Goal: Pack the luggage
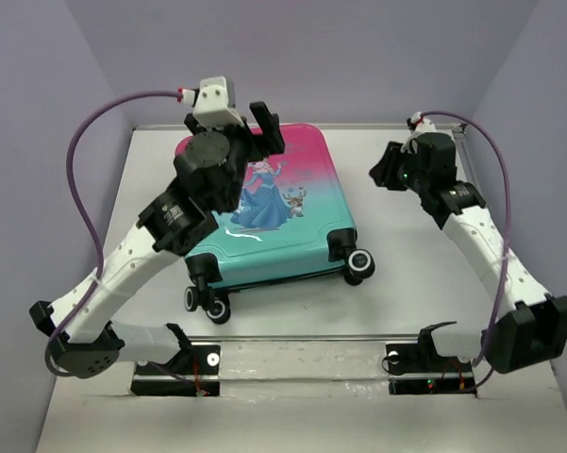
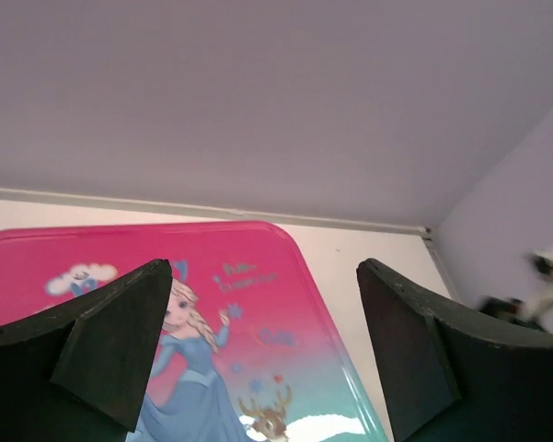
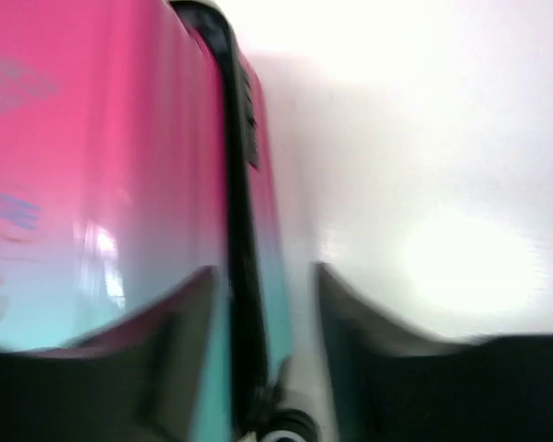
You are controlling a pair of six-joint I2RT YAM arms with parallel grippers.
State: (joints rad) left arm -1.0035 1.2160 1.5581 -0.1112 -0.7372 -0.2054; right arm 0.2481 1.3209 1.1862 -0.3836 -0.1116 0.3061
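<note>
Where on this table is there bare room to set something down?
Free: the table between the luggage and the right arm, and the near strip between its wheels and the arm bases. Crowded: far left, where the left end effector hangs over the luggage.

- A pale grey counter (image 1: 425, 283) filled the floor of the enclosure, matte and lightly scuffed.
- A lavender back wall (image 1: 311, 57) rose plain behind the counter's far edge.
- A left side wall (image 1: 28, 142) and a right side wall (image 1: 538, 113), the same lavender, closed in the counter.
- A thin metal strip (image 1: 377, 126) ran where the back wall met the counter.
- A shiny rail (image 1: 302, 354) lay across the counter's near edge, catching glare.
</note>
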